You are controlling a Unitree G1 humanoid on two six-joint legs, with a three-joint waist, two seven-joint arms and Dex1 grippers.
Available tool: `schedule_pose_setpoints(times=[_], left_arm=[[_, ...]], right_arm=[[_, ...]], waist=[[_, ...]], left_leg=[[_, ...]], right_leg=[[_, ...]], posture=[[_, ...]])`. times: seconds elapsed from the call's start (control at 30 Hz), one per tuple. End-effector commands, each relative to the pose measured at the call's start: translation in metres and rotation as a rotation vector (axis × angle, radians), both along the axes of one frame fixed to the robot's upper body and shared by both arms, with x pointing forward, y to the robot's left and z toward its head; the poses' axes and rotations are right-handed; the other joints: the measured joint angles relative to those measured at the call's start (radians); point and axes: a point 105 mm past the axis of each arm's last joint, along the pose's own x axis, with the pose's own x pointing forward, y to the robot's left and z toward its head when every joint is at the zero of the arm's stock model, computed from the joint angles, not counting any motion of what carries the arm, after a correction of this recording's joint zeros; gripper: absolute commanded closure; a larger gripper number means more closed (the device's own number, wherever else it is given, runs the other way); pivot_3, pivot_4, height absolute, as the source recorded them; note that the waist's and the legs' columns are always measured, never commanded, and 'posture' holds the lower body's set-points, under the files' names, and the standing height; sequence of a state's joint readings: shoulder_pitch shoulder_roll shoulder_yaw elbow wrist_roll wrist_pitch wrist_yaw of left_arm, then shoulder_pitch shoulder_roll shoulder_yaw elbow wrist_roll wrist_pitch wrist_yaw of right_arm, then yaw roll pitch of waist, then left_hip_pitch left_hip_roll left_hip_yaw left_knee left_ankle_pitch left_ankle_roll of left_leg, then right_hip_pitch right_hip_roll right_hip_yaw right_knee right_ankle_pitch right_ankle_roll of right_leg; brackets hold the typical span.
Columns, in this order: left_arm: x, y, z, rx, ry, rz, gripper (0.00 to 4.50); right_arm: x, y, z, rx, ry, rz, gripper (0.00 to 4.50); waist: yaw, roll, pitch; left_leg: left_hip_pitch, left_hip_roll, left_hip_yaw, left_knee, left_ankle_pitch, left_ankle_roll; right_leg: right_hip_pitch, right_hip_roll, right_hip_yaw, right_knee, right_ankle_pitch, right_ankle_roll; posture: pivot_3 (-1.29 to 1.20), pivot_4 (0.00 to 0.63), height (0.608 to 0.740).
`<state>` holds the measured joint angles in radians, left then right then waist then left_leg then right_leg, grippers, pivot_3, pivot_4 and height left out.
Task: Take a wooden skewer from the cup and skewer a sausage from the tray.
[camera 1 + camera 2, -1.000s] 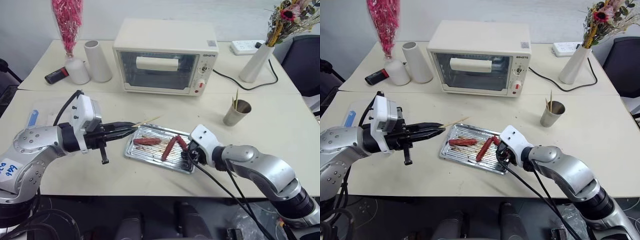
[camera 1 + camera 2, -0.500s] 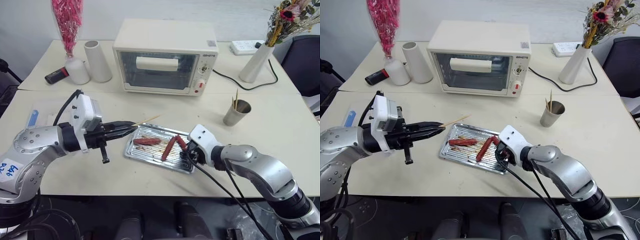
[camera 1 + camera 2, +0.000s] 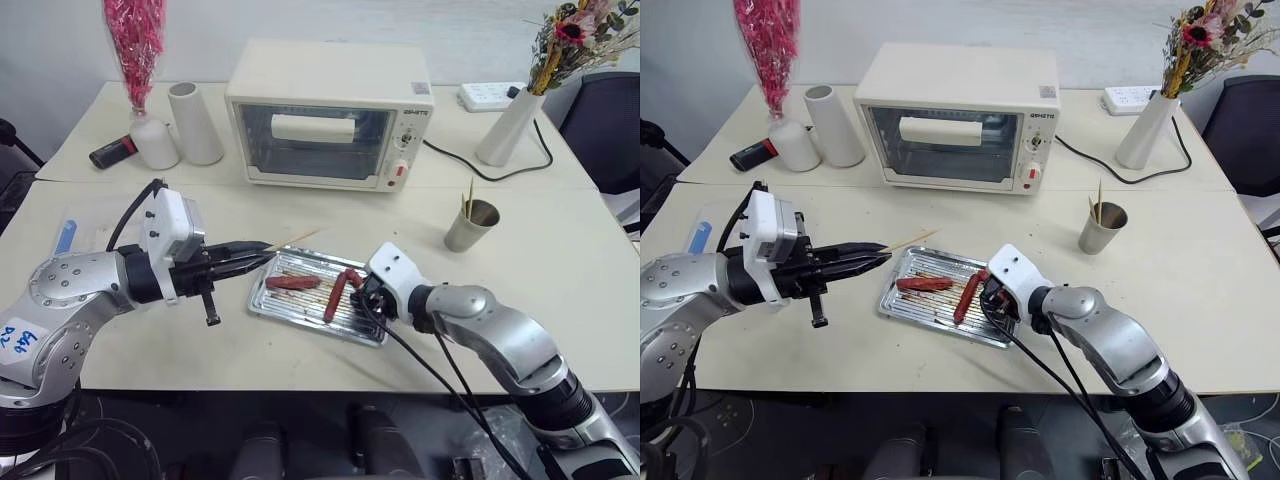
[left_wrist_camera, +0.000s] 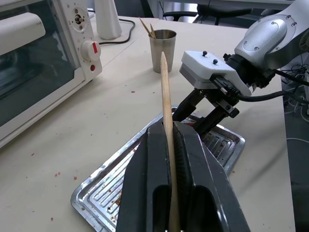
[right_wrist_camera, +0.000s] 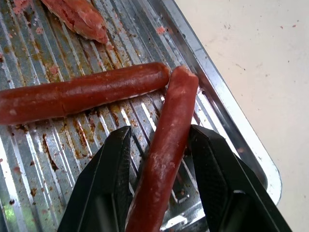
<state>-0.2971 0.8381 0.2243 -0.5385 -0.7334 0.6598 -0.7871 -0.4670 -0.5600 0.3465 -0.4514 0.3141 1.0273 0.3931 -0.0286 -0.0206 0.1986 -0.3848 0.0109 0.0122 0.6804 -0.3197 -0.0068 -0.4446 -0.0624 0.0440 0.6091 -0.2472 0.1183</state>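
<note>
My left gripper [image 3: 262, 258] clamps the stiff, thin skewer [image 4: 165, 104]. My right gripper [image 5: 159, 169] straddles a sausage [image 5: 164, 145] in the tray [image 3: 262, 300]; it looks soft and greasy, so I'd pinch mid-length.

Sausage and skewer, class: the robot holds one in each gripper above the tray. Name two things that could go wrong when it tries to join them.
1. The sausage sits between the right gripper fingers, apparently loosely; a push from the wooden skewer might slide it out onto the tray.
2. The skewer is thin and sticks out well past the shut left gripper; an off-centre push could bend or snap it, or glance off the sausage's rounded end.
</note>
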Motion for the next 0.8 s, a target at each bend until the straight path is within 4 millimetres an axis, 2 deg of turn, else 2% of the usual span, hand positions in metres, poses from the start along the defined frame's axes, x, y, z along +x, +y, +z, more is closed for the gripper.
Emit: schedule_pose_setpoints(times=[0.03,0.13,0.23,0.33,0.37,0.5,0.57,0.63,0.8], left_arm=[[-0.004,-0.003,0.009,0.006,-0.058,-0.007,4.50],[-0.003,-0.003,0.010,0.002,-0.061,-0.006,4.50],[-0.002,-0.004,0.010,-0.001,-0.063,-0.006,4.50],[-0.002,-0.005,0.010,-0.003,-0.064,-0.007,4.50],[-0.002,-0.005,0.010,-0.004,-0.064,-0.008,4.50],[-0.001,-0.005,0.010,-0.005,-0.064,-0.011,4.50],[0.000,-0.004,0.010,-0.005,-0.061,-0.014,4.50],[-0.001,-0.004,0.010,-0.006,-0.046,-0.026,4.50],[-0.006,0.001,0.006,0.035,-0.002,-0.073,4.50]], right_arm=[[0.005,-0.001,-0.006,-0.027,0.007,-0.025,2.62],[0.005,-0.001,-0.009,-0.033,0.012,-0.021,2.62],[0.005,-0.002,-0.009,-0.035,0.012,-0.021,3.17],[0.005,-0.003,-0.008,-0.033,0.010,-0.020,4.07],[0.005,-0.003,-0.008,-0.031,0.011,-0.021,4.23],[0.003,-0.001,-0.001,-0.013,0.010,-0.008,4.27],[0.002,-0.002,0.012,-0.007,-0.006,0.018,4.27],[-0.003,-0.001,0.033,0.023,-0.024,0.094,4.27],[-0.033,0.002,0.078,0.059,-0.014,0.407,4.27]], waist=[[0.000,0.000,0.000],[0.000,-0.001,-0.001],[0.001,-0.002,-0.001],[0.001,-0.002,-0.001],[0.001,-0.002,-0.001],[0.001,-0.002,-0.001],[0.001,-0.002,-0.001],[0.001,-0.002,-0.001],[0.001,-0.002,-0.001]], left_leg=[[0.000,0.000,0.000,0.000,0.000,0.000],[0.001,0.000,0.000,0.000,0.000,-0.001],[0.001,0.000,0.000,0.000,0.000,-0.001],[0.001,0.000,0.000,0.000,0.000,-0.001],[0.001,0.000,0.000,0.000,0.000,-0.001],[0.001,0.000,0.000,0.000,0.000,-0.001],[0.001,0.000,0.000,0.000,0.000,-0.001],[0.000,0.000,0.000,0.000,0.000,-0.001],[-0.001,0.000,-0.001,0.000,0.000,0.000]], right_leg=[[0.000,0.000,0.000,0.000,0.000,0.000],[0.000,0.000,0.000,0.001,0.000,0.000],[0.000,0.000,0.000,0.001,0.000,-0.001],[0.000,0.000,0.000,0.001,0.000,-0.001],[0.000,0.000,0.000,0.001,0.000,-0.001],[0.000,0.000,0.000,0.001,0.000,-0.001],[0.000,0.000,0.000,0.001,0.000,-0.001],[0.000,-0.001,0.000,0.001,0.000,-0.001],[0.000,-0.001,-0.001,-0.001,0.000,0.000]], posture=[[0.00,0.150,0.740],[0.00,0.150,0.740],[0.00,0.150,0.740],[0.00,0.150,0.740],[0.00,0.150,0.740],[0.00,0.150,0.740],[0.00,0.150,0.740],[0.00,0.150,0.740],[0.00,0.150,0.740]])
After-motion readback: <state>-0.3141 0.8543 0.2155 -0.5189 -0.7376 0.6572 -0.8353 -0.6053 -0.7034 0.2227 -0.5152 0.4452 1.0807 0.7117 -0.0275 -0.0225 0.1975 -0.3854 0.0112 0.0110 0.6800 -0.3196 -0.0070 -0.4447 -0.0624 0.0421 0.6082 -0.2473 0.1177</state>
